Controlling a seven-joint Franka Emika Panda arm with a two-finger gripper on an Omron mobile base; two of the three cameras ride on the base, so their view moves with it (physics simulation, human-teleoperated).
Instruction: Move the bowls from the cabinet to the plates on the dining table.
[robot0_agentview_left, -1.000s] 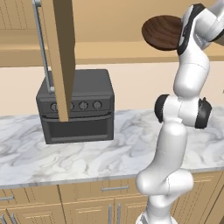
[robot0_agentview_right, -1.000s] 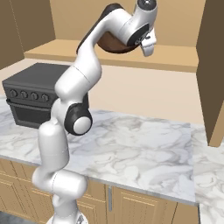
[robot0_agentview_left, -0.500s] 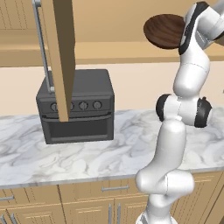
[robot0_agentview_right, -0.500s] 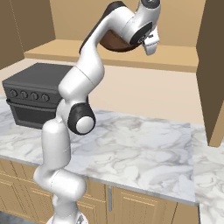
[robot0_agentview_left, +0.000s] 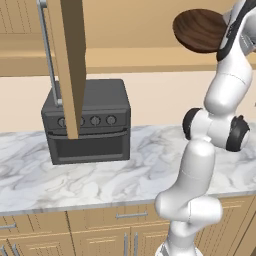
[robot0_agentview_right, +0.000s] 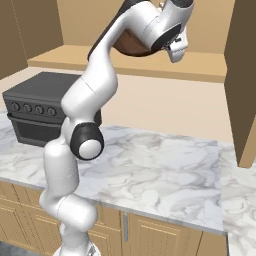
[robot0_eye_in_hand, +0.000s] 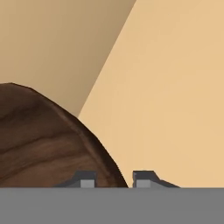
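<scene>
One bowl (robot0_agentview_left: 200, 29) is with me, the dark brown wooden one. From the camera behind me on the left, I see it up high by my white arm, in front of the tan cabinet (robot0_agentview_left: 130, 30). It sits in the air above the counter, tipped a little. An open cabinet door (robot0_agentview_left: 71, 60) hangs edge-on at the left, with its long silver handle (robot0_agentview_left: 49, 55) beside it. Under it a black oven (robot0_agentview_left: 89, 122) stands on the marble counter (robot0_agentview_left: 100, 180). Wooden drawers (robot0_agentview_left: 75, 227) sit below the counter.

From the camera behind me on the right, my arm bends up over the counter. The brown bowl peeks out behind my wrist, just above the cabinet's open shelf (robot0_agentview_right: 150, 62). My gripper (robot0_agentview_right: 176, 51) points down there, but my fingers are too small to tell apart. The oven is at the far left.

From my hand camera, my two finger tips (robot0_eye_in_hand: 87, 179) stand close together at the bottom. The rim of the wooden bowl runs down right between them, so I am pinching it with a narrow grip. The bowl covers the lower left, and plain tan cabinet walls lie behind it.
</scene>
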